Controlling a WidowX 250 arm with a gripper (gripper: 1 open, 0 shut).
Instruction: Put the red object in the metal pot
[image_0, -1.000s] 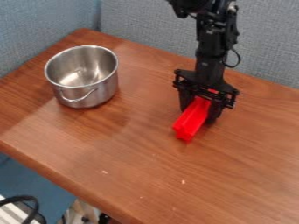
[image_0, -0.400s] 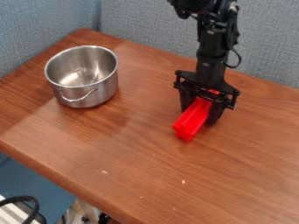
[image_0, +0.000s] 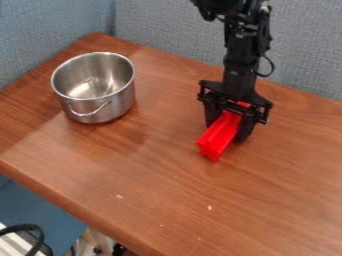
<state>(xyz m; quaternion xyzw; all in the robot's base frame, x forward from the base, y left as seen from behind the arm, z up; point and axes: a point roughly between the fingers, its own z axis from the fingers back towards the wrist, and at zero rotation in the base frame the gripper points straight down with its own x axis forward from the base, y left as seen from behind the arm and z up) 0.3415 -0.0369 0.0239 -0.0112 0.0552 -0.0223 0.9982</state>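
Observation:
The red object (image_0: 221, 138) is a long ridged block lying on the wooden table right of centre, with its near end pointing toward the front. My gripper (image_0: 238, 112) points straight down over the block's far end, one black finger on each side of it. At this size I cannot see whether the fingers press on the block or stand just off it. The metal pot (image_0: 94, 86) stands upright and empty at the back left, well apart from the gripper, its thin wire handle hanging down its front.
The brown wooden table (image_0: 134, 170) ends close to the pot on the left and along the front. A blue-grey wall runs behind the table. Cables and clutter lie on the floor below the front edge.

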